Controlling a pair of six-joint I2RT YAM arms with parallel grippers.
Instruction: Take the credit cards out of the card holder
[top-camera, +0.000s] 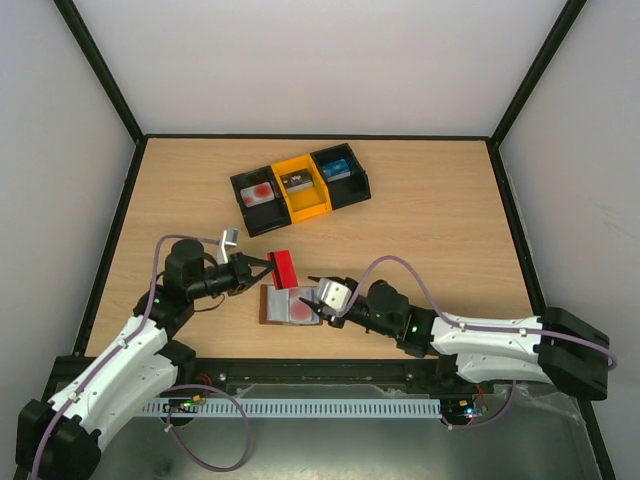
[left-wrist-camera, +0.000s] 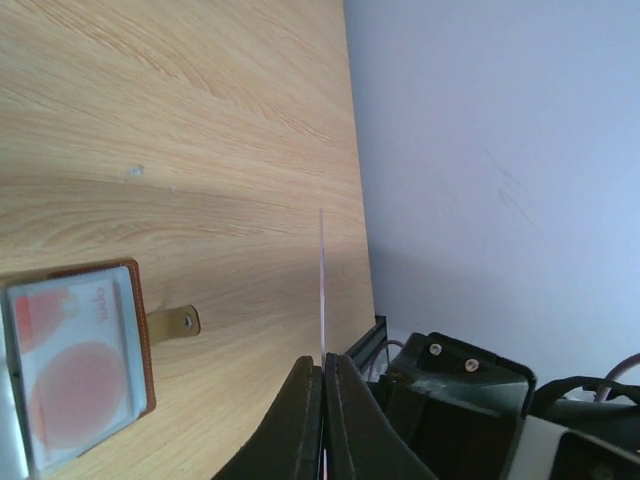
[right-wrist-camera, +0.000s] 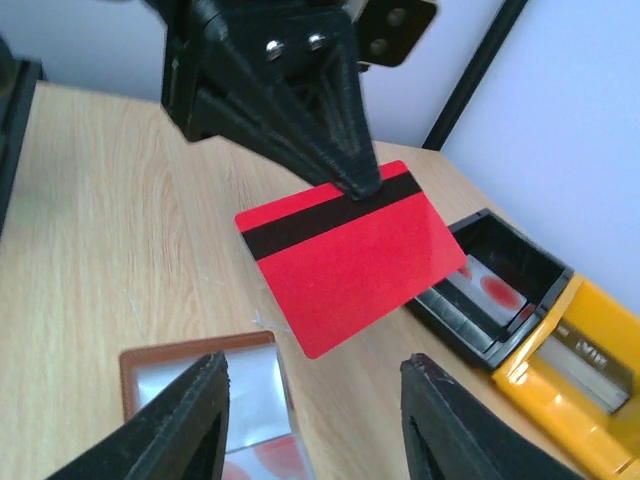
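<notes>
The red credit card (top-camera: 283, 268) hangs tilted above the table, just behind the card holder (top-camera: 272, 305), with my left gripper (top-camera: 266, 267) shut on its edge. Edge-on in the left wrist view, that card (left-wrist-camera: 322, 290) is a thin line rising from the shut left gripper (left-wrist-camera: 323, 368). The brown holder (left-wrist-camera: 140, 330) lies open and flat, and a whitish card with a red round mark (top-camera: 298, 310) is in its clear pocket. My right gripper (top-camera: 314, 300) hovers over the holder's right end, open and empty. The right wrist view shows the red card (right-wrist-camera: 350, 255) beyond my right gripper (right-wrist-camera: 315, 405).
A three-part black-and-yellow tray (top-camera: 310, 211) sits at the back centre, holding small card-like items. Its black compartment (right-wrist-camera: 440, 312) and yellow compartment (right-wrist-camera: 545, 375) show just right of the red card in the right wrist view. The holder's side tab (left-wrist-camera: 175, 322) sticks out over the bare wood.
</notes>
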